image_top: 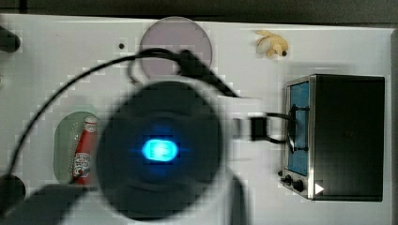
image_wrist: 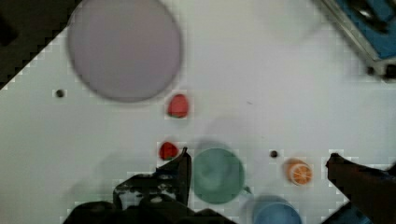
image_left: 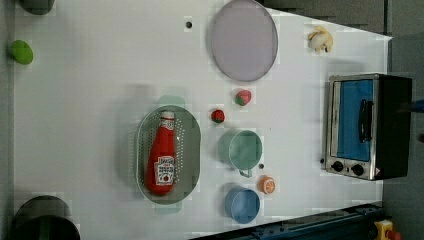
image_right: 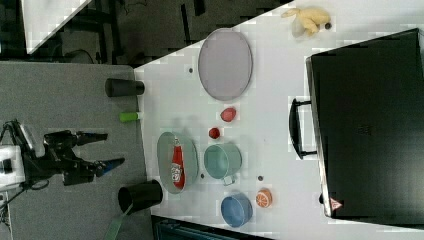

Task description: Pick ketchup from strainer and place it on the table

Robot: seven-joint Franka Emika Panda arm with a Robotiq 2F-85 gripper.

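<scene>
Honestly nothing was done yet at this point. The ketchup was lying flat in the strainer, cap toward the left view's top, label facing up, totally untouched. The strainer sat on the table, with a green cup just beside it on the left view's right and a blue cup near that. Two strawberries and an orange slice were scattered close by, and a lilac plate sat further off toward the left view's top.

My gripper was up high and well away from the bottle, fingers spread wide with nothing between them. In the wrist view the fingertips framed the green cup rather than the strainer, so my guess is I wasn't lined up over the ketchup at all.

So basically everything was left: get over the strainer, come down, grab the bottle across its body, lift it out, and set it on a bare patch of table. There was plenty of open white space on the left view's left side, so that looked like the easy spot.
</scene>
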